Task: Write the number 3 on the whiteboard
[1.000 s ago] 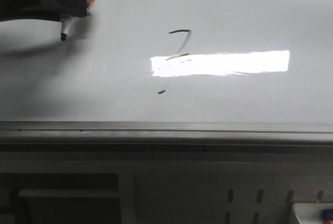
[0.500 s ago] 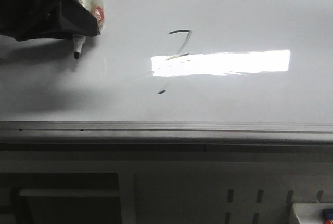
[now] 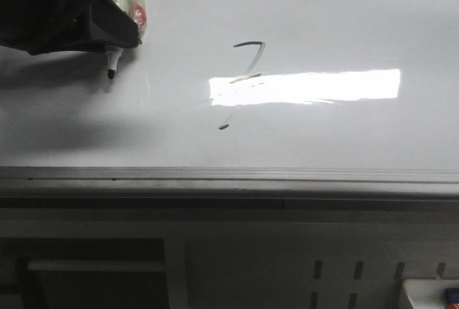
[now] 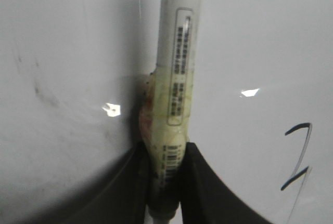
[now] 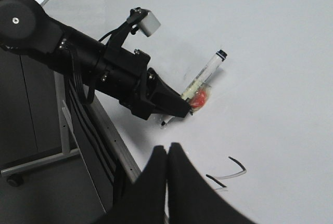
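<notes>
The whiteboard (image 3: 344,22) lies flat with a grey frame edge along its near side. The number 3 (image 3: 247,62) is a thin black 7-like hook with a faint tail and a short dash below; it also shows in the left wrist view (image 4: 299,156) and the right wrist view (image 5: 229,172). My left gripper (image 3: 115,33) is shut on a white marker (image 4: 177,68) wrapped in yellowish tape. The marker's black tip (image 3: 110,74) is close to the board, left of the strokes; I cannot tell whether it touches. My right gripper (image 5: 167,151) is shut and empty, over the board's near edge.
A bright rectangular glare (image 3: 308,87) lies across the board below the hook. Below the board's frame (image 3: 229,176) are a grey shelf and a white bin (image 3: 430,295) at lower right. The left arm (image 5: 78,52) reaches across the board's corner.
My left gripper has moved right and toward the board's near edge with the marker; the tip has gone down and right, closer to the strokes. The strokes are unchanged.
</notes>
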Controlling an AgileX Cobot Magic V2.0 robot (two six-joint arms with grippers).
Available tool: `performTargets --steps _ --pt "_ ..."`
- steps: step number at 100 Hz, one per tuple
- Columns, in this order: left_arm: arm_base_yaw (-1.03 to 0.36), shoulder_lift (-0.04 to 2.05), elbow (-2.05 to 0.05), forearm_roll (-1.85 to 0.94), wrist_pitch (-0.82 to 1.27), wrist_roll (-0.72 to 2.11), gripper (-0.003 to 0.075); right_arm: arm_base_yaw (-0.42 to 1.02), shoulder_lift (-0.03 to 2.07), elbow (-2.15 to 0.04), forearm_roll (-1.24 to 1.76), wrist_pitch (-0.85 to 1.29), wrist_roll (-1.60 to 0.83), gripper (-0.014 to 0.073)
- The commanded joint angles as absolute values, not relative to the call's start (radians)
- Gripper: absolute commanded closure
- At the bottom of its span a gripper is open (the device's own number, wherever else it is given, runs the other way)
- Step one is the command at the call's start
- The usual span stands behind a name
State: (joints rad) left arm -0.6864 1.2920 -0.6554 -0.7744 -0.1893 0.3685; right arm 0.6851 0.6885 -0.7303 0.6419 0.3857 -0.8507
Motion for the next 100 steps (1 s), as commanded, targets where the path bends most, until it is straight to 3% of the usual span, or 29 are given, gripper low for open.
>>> performTargets --steps 1,57,100 --pt "-0.679 1.296 -0.682 -0.786 -0.300 0.358 0.0741 0.681 0.693 -0.756 0.662 0.328 -0.849 0.0658" --pt "-0.679 1.298 -0.682 -0.786 -0.270 0.358 0.0734 0.681 0.693 -0.756 0.662 0.330 -0.849 0.0658" --pt "-0.679 1.298 -0.682 -0.786 -0.268 0.358 0.0526 0.681 0.693 -0.756 0.671 0.330 -0.849 0.0658"
